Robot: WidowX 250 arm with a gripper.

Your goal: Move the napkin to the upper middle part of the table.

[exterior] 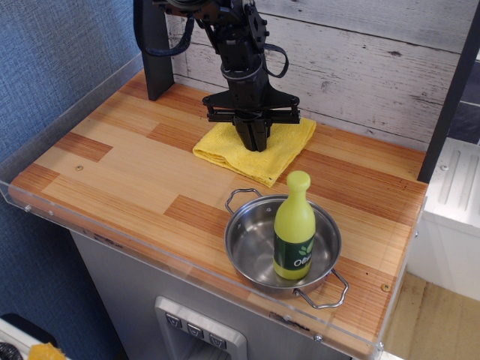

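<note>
Napkin (259, 152) on striped wooden table (112, 161) near plank wall (360, 67), jaws pinching it.

Yellow folded napkin (259, 154) flat on table (120, 161), upper middle.

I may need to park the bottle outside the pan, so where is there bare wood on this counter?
Widest bare patch: the left half of the table, between the acrylic rim, the napkin and the pan. A smaller strip lies right of the napkin, toward the back wall. It is crowded around the gripper on the napkin and at the pan holding the bottle.
</note>
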